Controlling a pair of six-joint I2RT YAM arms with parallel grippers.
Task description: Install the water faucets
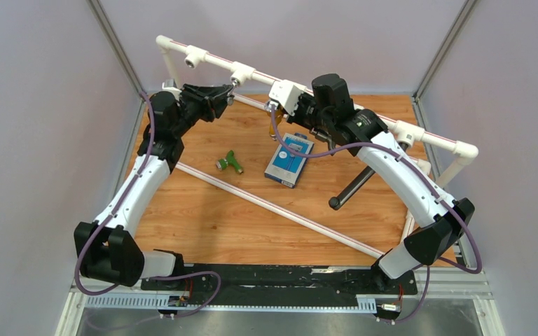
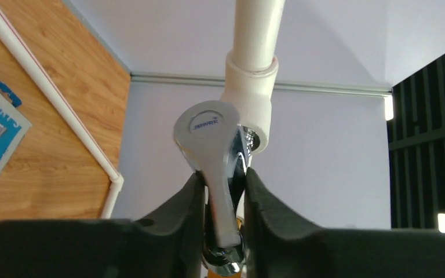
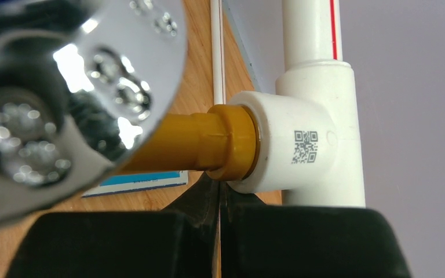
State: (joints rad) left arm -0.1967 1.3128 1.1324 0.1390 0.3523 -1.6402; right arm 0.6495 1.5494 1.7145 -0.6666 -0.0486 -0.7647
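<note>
At the white pipe frame (image 1: 214, 61): my left gripper (image 2: 223, 174) is clamped on the chrome faucet (image 2: 208, 124) lever, right at a tee socket (image 2: 252, 87). My right gripper (image 3: 219, 194) is closed, tips touching, just under a second chrome faucet (image 3: 64, 98) whose brass neck sits in its tee. The green faucet (image 1: 230, 162) lies on the table (image 1: 217, 224), near the blue box (image 1: 288, 159).

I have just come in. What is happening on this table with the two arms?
The two arms are fitting taps into a white plastic pipe frame. The left claw is shut on a shiny chrome metal faucet, held at a tee socket. By the shut right claw, another chrome tap has its yellow neck in a second socket. A small green plastic faucet lies on the wooden table, not yet fitted.
</note>
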